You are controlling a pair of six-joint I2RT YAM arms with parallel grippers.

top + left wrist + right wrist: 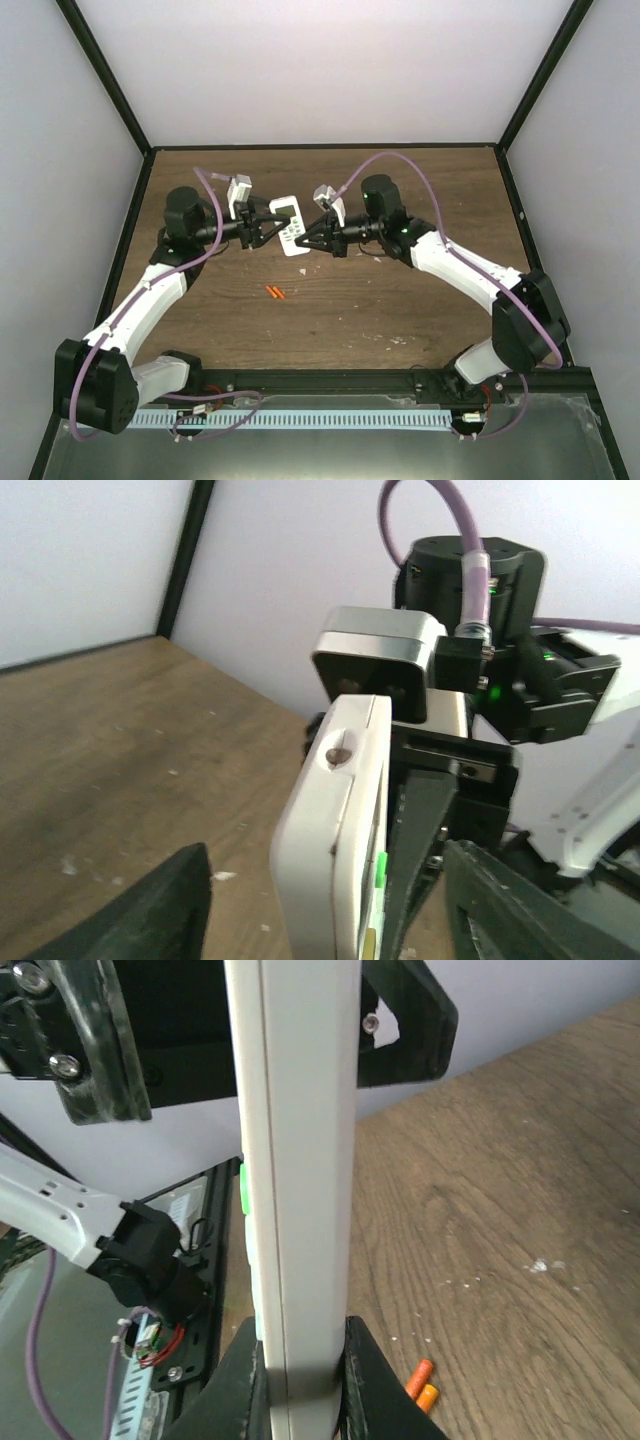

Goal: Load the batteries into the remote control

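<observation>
The remote control (291, 224) is a white handset held above the brown table between both arms. In the right wrist view the remote control (297, 1160) stands edge-on, and my right gripper (297, 1360) is shut on its lower end, both fingers pressed against its faces. My right gripper (308, 240) reaches it from the right. My left gripper (268, 229) is open around the remote control (335, 850); its fingers (165, 910) stand apart from the white body. The batteries (275, 292), two orange-red cylinders, lie side by side on the table nearer the arm bases, and the batteries (422, 1385) also show beside the right finger.
Pale crumbs (381, 259) dot the wooden table (400, 300). Black frame posts (105, 80) and white walls enclose it. A slotted white cable rail (320, 418) and the arm bases line the near edge.
</observation>
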